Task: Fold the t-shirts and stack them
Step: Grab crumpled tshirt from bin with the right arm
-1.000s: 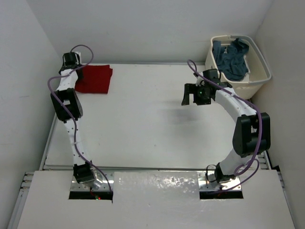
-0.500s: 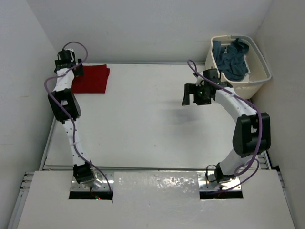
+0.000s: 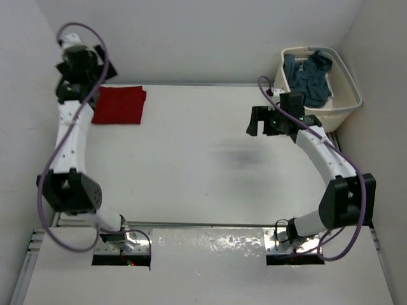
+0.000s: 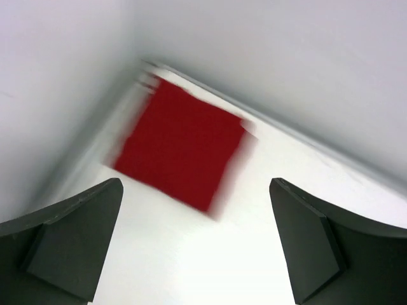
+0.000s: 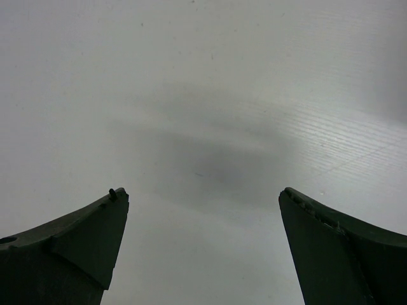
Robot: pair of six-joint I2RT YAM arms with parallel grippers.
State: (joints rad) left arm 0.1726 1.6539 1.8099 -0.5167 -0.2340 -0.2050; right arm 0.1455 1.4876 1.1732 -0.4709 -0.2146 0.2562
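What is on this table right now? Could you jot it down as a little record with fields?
red t-shirt: folded, lying flat at the far left corner of the table
blue-grey t-shirt: crumpled inside the cream laundry basket, far right
left gripper: open, empty, raised over the red t-shirt
right gripper: open, empty, over bare table
shirts folded: one in view

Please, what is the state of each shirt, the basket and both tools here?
red t-shirt: folded, flat, far left on the table.
blue-grey t-shirt: crumpled, unfolded, inside the basket.
basket: upright, at the far right corner.
left tool: open, empty, above the red t-shirt.
right tool: open, empty, over the table.
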